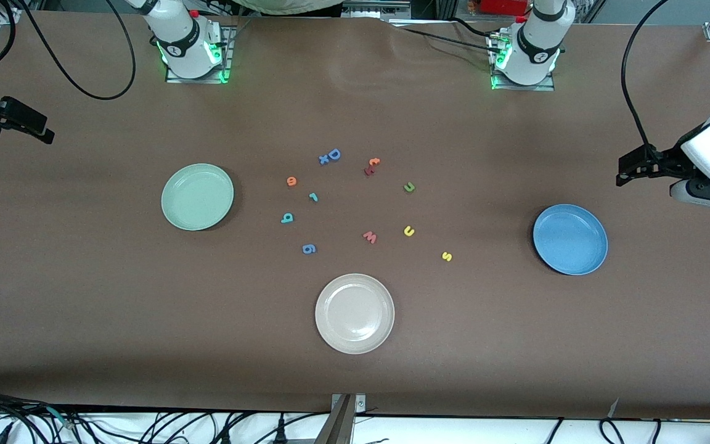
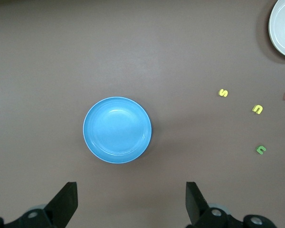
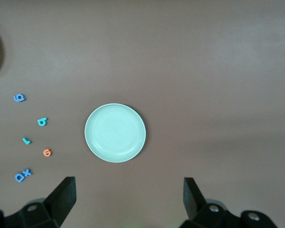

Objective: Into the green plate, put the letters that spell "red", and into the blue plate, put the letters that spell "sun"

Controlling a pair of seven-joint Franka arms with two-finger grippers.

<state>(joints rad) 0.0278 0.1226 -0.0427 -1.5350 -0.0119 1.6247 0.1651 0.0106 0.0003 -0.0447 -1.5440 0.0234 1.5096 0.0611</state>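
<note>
The green plate [image 1: 197, 197] [image 3: 115, 133] lies toward the right arm's end of the table, the blue plate [image 1: 570, 239] [image 2: 117, 129] toward the left arm's end. Between them lie the orange e [image 1: 291, 180] [image 3: 47, 152], teal r [image 1: 313, 197] [image 3: 26, 141], teal d [image 1: 287, 217] [image 3: 42, 121], green n [image 1: 409, 187] [image 2: 261, 149], yellow u [image 1: 409, 231] [image 2: 257, 109] and yellow s [image 1: 447, 256] [image 2: 223, 92]. My left gripper [image 1: 629, 169] [image 2: 130, 190] hangs open over bare table beside the blue plate. Beside the green plate, my right gripper [image 1: 44, 129] [image 3: 128, 183] hangs open over bare table. Both hold nothing.
A beige-white plate [image 1: 354, 313] sits nearer the front camera than the letters. Among the letters also lie a blue D [image 1: 333, 155], a blue g [image 1: 309, 248], a pinkish w [image 1: 370, 237] and an orange and red pair [image 1: 372, 165]. Both plates hold nothing.
</note>
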